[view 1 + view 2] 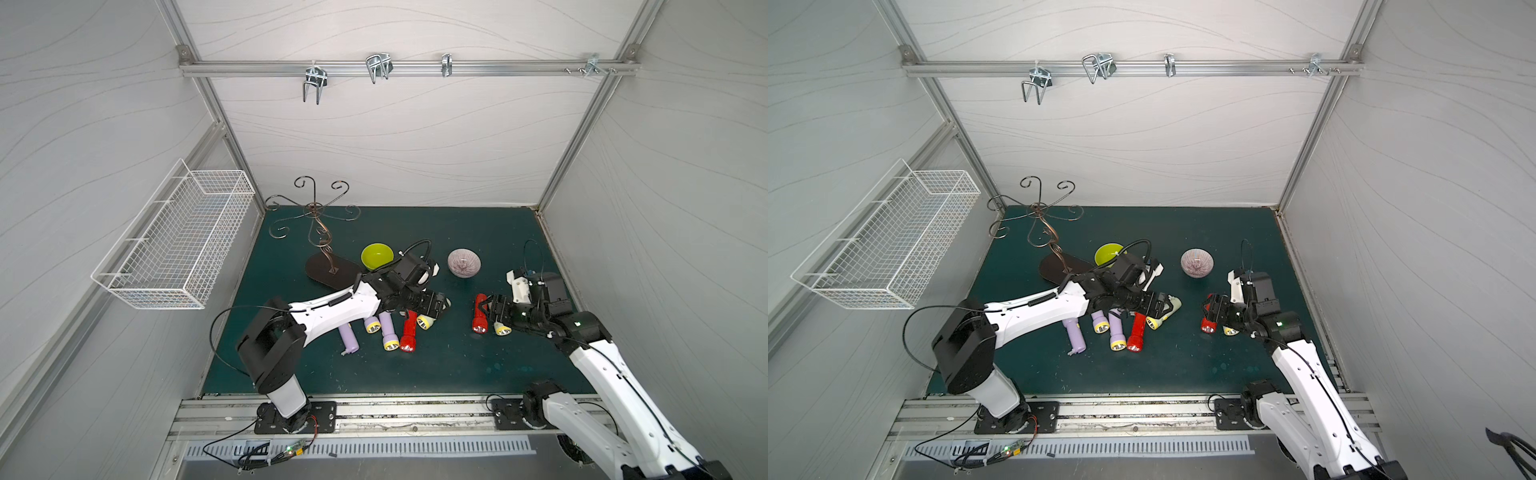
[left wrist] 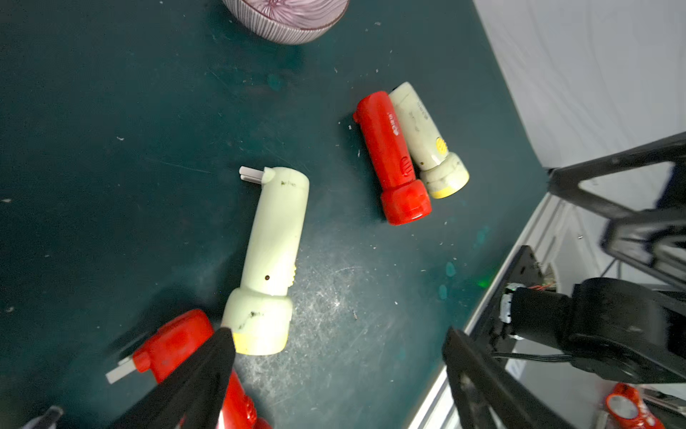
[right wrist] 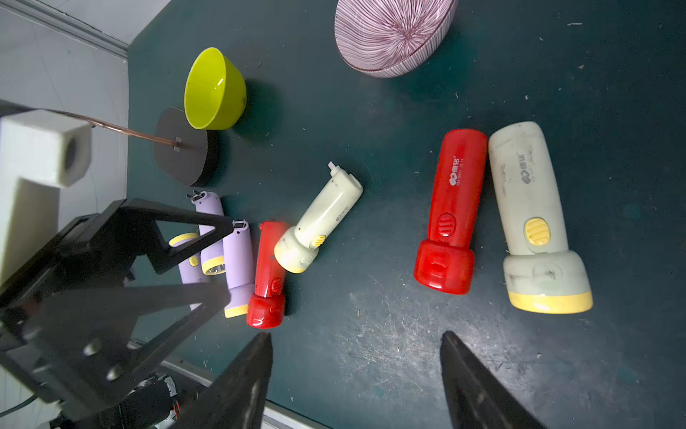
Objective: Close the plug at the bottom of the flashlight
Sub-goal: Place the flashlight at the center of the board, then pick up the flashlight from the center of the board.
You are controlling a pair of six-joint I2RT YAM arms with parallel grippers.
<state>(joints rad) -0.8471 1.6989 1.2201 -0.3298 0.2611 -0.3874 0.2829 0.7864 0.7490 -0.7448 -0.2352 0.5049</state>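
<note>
Several flashlights lie on the dark green mat. A cream flashlight (image 2: 274, 241) has its plug (image 2: 252, 174) folded out at the bottom end; it also shows as the cream flashlight (image 3: 323, 219) in the right wrist view. My left gripper (image 2: 341, 353) hangs open just above its head end (image 1: 426, 322), holding nothing. Beside it lie a red flashlight (image 2: 170, 349) with its plug out and purple flashlights (image 3: 237, 267). Further right, a red flashlight (image 3: 451, 211) and a cream one (image 3: 534, 219) lie side by side. My right gripper (image 3: 356, 345) is open and empty above them (image 1: 480, 313).
A lime green bowl (image 1: 377, 255) and a striped bowl (image 1: 464, 262) stand behind the flashlights. A metal hook stand (image 1: 332, 270) rises at the back left. A white wire basket (image 1: 178, 245) hangs on the left wall. The two grippers are close to each other.
</note>
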